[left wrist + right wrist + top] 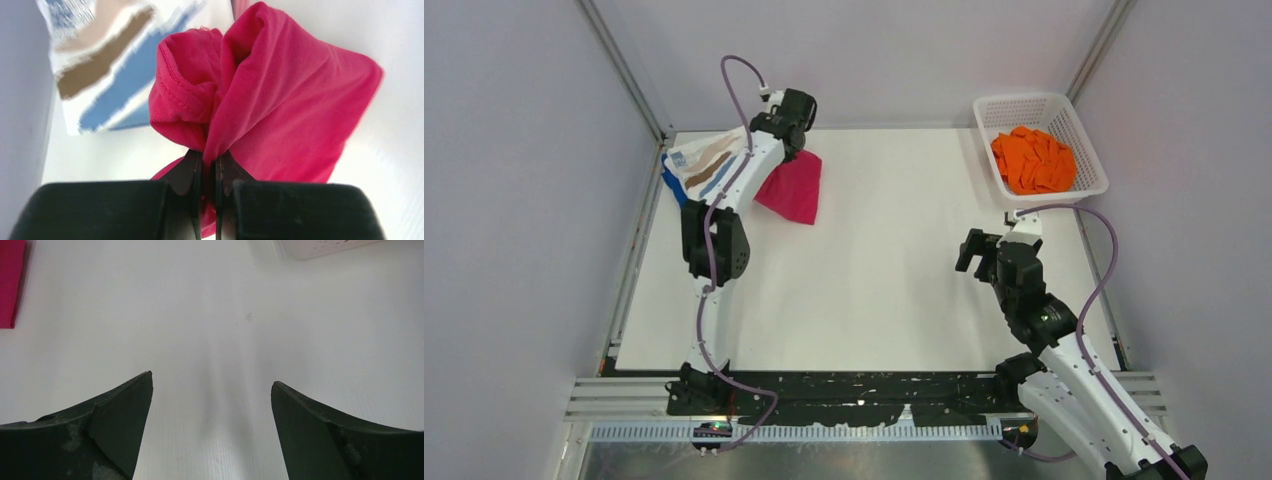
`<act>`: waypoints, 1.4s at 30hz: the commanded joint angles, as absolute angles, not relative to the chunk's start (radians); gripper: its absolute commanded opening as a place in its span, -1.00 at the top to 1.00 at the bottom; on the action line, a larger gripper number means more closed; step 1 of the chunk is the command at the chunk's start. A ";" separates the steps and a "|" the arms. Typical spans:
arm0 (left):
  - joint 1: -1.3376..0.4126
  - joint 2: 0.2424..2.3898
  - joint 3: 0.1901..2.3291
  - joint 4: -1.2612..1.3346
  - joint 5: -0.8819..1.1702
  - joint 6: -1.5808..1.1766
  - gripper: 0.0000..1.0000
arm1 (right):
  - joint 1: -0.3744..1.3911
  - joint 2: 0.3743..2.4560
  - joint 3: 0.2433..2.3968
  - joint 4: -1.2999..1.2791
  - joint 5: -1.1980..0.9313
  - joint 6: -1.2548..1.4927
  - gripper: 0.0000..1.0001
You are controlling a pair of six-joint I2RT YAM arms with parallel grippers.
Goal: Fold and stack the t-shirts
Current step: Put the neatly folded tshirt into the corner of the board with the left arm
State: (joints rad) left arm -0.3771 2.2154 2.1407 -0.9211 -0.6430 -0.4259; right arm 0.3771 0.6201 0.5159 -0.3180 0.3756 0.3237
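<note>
My left gripper point(792, 138) is shut on a bunched edge of the magenta t-shirt point(792, 188) at the table's far left; the cloth hangs from it. In the left wrist view the magenta t-shirt point(280, 100) fills the frame above the gripper point(207, 162). The white t-shirt with brown and blue streaks point(699, 162) lies folded just left of it, over a blue one point(672, 186); it also shows in the left wrist view point(105, 65). The orange t-shirt point(1034, 160) lies crumpled in the basket. My right gripper point(980, 250) is open and empty over bare table, as the right wrist view point(211, 385) shows.
A white plastic lattice basket point(999, 104) stands at the far right corner; its edge shows in the right wrist view point(325, 247). Grey walls and metal frame posts close in the white table point(884, 260) on the left, back and right.
</note>
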 commanded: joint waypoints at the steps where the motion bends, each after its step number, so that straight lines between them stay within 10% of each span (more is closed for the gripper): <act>1: -0.340 2.255 2.315 -0.934 -0.719 -0.276 1.00 | 0.373 0.621 0.509 -0.251 0.412 0.339 -0.91; 42: -0.092 2.163 2.426 -0.705 -0.398 -0.304 1.00 | 0.373 0.648 0.501 -0.239 0.459 0.351 -0.91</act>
